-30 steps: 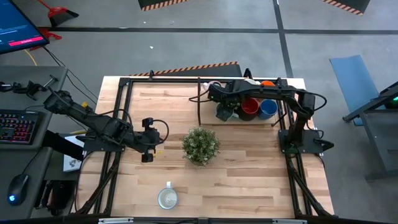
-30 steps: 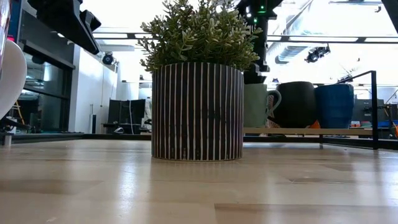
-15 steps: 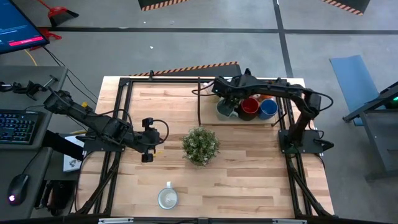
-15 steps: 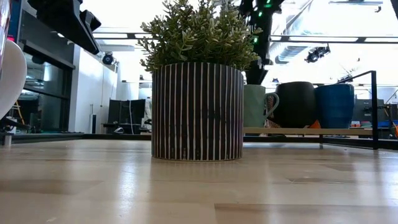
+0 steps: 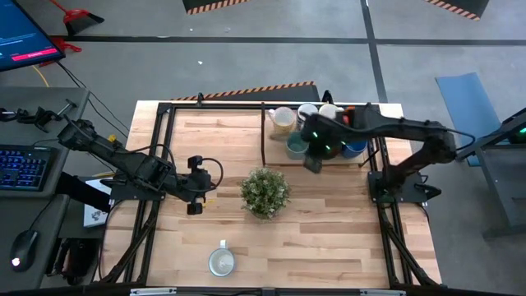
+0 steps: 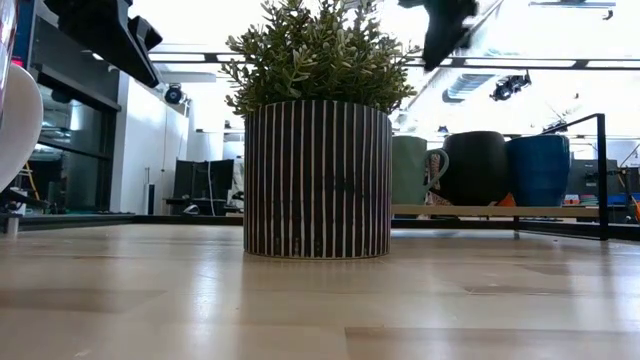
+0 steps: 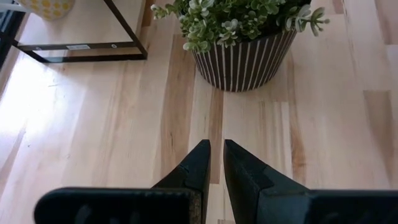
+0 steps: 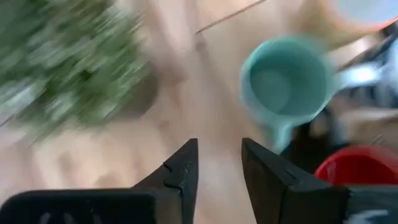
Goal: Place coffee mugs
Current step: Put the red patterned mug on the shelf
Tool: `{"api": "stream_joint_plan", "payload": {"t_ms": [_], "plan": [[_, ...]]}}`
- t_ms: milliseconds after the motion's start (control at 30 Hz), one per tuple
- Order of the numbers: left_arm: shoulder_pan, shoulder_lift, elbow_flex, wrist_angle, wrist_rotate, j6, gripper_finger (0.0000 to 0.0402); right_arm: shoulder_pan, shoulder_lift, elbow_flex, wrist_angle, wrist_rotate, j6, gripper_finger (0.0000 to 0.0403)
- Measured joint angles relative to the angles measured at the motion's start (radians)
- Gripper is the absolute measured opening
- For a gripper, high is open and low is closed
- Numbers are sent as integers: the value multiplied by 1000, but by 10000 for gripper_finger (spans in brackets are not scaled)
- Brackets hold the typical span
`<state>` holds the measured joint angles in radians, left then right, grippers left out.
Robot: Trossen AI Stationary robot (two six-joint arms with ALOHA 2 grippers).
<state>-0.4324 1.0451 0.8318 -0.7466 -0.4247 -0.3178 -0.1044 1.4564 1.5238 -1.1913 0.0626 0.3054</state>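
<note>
Change since earlier frame: right gripper (image 5: 313,164) has come off the green mug (image 5: 296,146) and drawn back toward the table's middle; cream mug (image 5: 282,120) and two white mugs (image 5: 308,112), covered by the arm before, now show.
Right gripper state: fingers (image 8: 180,174) parted, nothing between them; it hangs above the wood, just beside the rack (image 5: 264,136).
Green mug: upright on the rack, handle toward the red mug (image 8: 348,168), released.
Other mugs on rack: red and blue mug (image 6: 540,170) stand beside the green one; an orange mug is partly hidden by the arm.
Stray mug: one pale mug (image 5: 221,261) stands alone near the table's front edge.
Left gripper (image 7: 214,163): waits at the left of the potted plant (image 5: 265,191), fingers nearly together, holding nothing.
</note>
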Motion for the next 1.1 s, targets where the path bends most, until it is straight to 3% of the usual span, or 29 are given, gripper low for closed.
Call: {"api": "stream_joint_plan", "payload": {"t_ms": [133,233,433,600,733,1100], "plan": [[0,0,0,1,3,-20,35,162,-47,0,-86,-6,120,101],[0,0,0,5,16,-21,35,300,-59,0,-108,48,183,101],[-9,12,1,138,301,-142,35,559,-54,0,-106,208,290,101],[-83,95,1,273,364,-205,35,725,-54,0,-107,389,434,101],[-129,217,15,303,380,-269,35,808,-54,0,-107,482,511,101],[-241,435,213,267,390,-336,35,858,-42,-1,-114,549,636,101]]}}
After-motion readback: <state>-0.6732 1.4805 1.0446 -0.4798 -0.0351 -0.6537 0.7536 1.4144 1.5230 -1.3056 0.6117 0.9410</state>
